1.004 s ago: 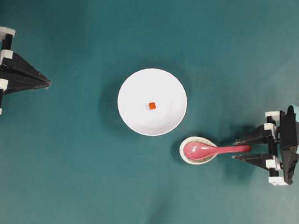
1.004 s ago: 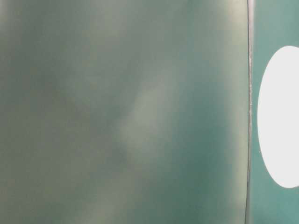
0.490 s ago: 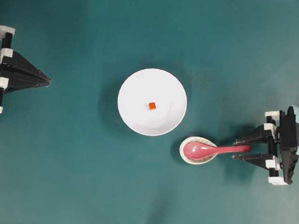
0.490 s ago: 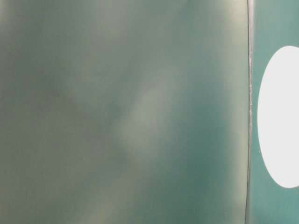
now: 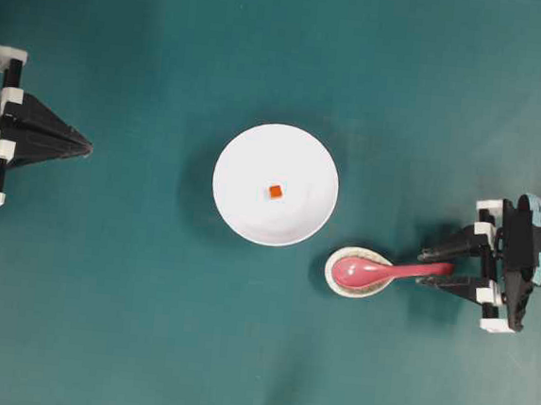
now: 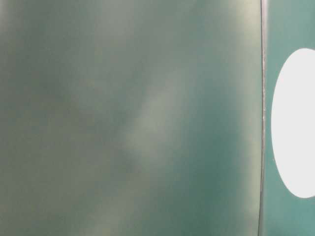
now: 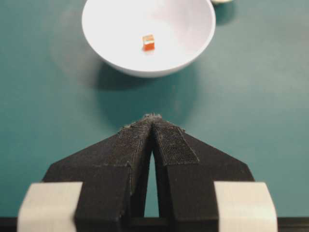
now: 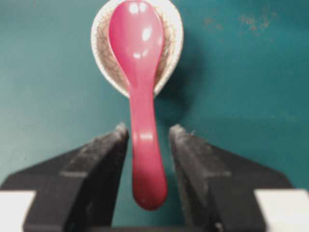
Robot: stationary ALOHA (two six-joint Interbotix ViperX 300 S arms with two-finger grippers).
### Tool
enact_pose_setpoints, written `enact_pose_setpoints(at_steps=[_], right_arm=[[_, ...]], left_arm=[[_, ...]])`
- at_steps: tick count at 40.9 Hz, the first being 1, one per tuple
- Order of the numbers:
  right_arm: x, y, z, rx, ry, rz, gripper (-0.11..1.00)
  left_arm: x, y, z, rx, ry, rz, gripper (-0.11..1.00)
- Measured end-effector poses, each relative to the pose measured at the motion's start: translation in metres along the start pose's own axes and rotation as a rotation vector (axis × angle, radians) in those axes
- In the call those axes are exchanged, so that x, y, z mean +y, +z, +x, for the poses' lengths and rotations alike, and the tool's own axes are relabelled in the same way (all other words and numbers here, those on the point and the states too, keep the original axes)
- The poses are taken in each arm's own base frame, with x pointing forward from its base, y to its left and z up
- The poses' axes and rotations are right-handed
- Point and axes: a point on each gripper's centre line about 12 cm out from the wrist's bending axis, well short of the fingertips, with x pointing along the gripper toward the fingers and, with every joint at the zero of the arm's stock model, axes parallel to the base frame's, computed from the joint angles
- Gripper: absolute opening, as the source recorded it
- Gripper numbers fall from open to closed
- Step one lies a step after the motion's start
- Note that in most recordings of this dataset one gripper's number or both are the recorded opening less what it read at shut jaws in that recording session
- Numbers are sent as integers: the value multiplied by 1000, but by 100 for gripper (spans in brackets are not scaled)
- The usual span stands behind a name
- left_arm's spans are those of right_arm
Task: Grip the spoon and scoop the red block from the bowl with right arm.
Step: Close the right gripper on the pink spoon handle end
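Note:
The pink-red spoon (image 5: 378,270) rests with its scoop in a small speckled cream dish (image 5: 358,272), handle pointing right. My right gripper (image 5: 424,264) is open, and the handle end lies between its two fingers with a gap on each side. In the right wrist view the spoon (image 8: 142,96) runs down between the fingertips of that right gripper (image 8: 148,129). The white bowl (image 5: 275,184) sits mid-table with the tiny red block (image 5: 274,191) inside. Far to the left, the left gripper (image 5: 87,149) is shut. The left wrist view shows this left gripper (image 7: 152,117) with the bowl (image 7: 148,34) and block (image 7: 148,42) beyond it.
The green mat (image 5: 146,324) covers the table. The cream dish (image 8: 137,46) stands just right of and below the bowl, close to its rim. The table-level view is a blurred green surface with a white oval patch (image 6: 294,123) at its right edge.
The right gripper has moved slightly toward the dish along the spoon handle, still open. Spoon, bowl, block and left arm have not moved.

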Motion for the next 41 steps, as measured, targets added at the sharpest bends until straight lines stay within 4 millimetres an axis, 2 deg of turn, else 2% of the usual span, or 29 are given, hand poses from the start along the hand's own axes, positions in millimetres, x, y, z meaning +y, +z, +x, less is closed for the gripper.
enact_pose_setpoints(at_steps=[25, 30, 37, 41], right_arm=[[2, 1, 1, -2, 9, -2, 47], [2, 1, 1, -4, 11, -4, 40], [3, 1, 1, -3, 21, -11, 25], [5, 0, 1, -1, 33, -20, 24]], left_arm=[[0, -1, 0, 9, 2, -1, 0], [0, -1, 0, 11, 2, -1, 0], [0, -1, 0, 11, 2, -1, 0], [0, -1, 0, 11, 0, -2, 0]])
